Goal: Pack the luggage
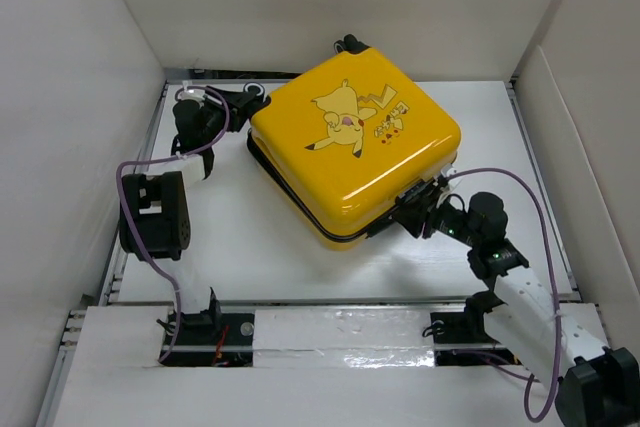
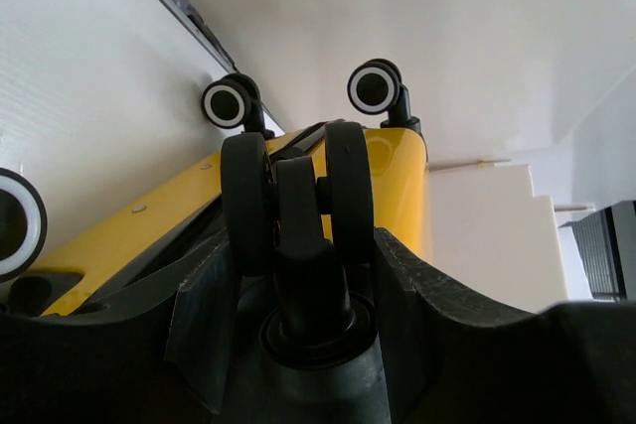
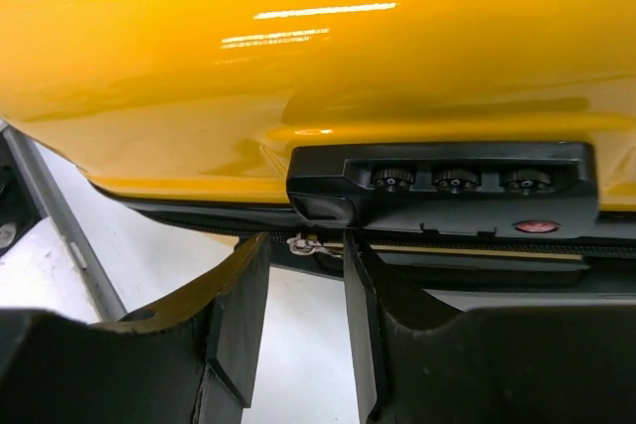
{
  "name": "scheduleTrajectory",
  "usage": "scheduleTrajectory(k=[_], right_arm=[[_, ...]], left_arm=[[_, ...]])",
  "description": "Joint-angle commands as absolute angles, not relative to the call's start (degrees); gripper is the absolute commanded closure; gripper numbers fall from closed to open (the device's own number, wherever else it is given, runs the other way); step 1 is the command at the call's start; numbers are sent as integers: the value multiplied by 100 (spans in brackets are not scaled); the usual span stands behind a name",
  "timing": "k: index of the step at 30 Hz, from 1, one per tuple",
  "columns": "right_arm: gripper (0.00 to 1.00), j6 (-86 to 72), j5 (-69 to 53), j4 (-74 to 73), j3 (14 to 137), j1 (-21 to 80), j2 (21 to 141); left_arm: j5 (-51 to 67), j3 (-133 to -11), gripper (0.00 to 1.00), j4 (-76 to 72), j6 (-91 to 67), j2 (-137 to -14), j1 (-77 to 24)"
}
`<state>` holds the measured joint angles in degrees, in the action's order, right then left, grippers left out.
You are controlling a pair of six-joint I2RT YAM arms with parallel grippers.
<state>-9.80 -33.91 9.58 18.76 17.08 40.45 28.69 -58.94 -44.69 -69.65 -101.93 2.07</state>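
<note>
**Both Arms at the Yellow Case, 1 on a Wheel and 1 at the Zip**

The luggage (image 1: 355, 137) is lying flat on the white table (image 1: 250, 237), a little past the middle and turned so that its corners are pointing at the walls. Its cartoon face is looking up at the ceiling, and the 2 yellow halves are sitting together.

Over on the left, the left gripper (image 2: 303, 250) is reaching in at the corner of the case nearest that side. From its own camera, its 2 black fingers (image 2: 204, 315) are pressing in on either side of a black double caster wheel (image 2: 298, 196), so it is grasping that wheel. Beyond it, 2 more wheels (image 2: 227, 103) with white rings are sticking up against the pale wall, and part of another is showing at the left edge of that view.

On the right, the right gripper (image 3: 305, 255) is hovering at the near right edge of the case, just below the black combination lock (image 3: 442, 186) with its 3 dials. Its fingers are standing apart, released, with a clear gap between them. The small metal zipper pull (image 3: 301, 242) is hanging at the top of that gap, closer to the finger on the left of that view, and neither finger is pinching it. The dark zip line is running along the seam under the lock.
</note>
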Motion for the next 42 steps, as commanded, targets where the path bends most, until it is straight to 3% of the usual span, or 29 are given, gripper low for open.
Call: scheduleTrajectory(k=[1,6,10,19,27,30,34,42], right_arm=[[59,-870,-3499,1564,1793,1898,4183],[58,-914,-3270,1450,1653,1951,4096],[48,-975,-3041,1643,1469,1951,4034],[46,-677,-2998,2583,1626,2013,5184],[46,-580,-2523,3304,1608,2434,5440],[55,-729,-2242,3743,1468,2698,5423],[74,-852,-1811,4139,1362,3014,5484],[96,-993,-1161,4694,1213,3445,5362]], left_arm=[[3436,-6346,100,-5475,-6987,-10186,193],[3402,-6275,100,-5484,-6952,-10178,193],[3322,-6249,100,-5344,-6820,-10125,193],[3182,-6073,100,-5203,-6662,-9941,193],[3050,-5880,100,-5124,-6539,-9835,193],[2962,-5740,100,-5177,-6522,-9800,193],[2927,-5678,100,-5151,-6469,-9774,193],[2725,-5880,100,-4799,-6249,-9756,246]])
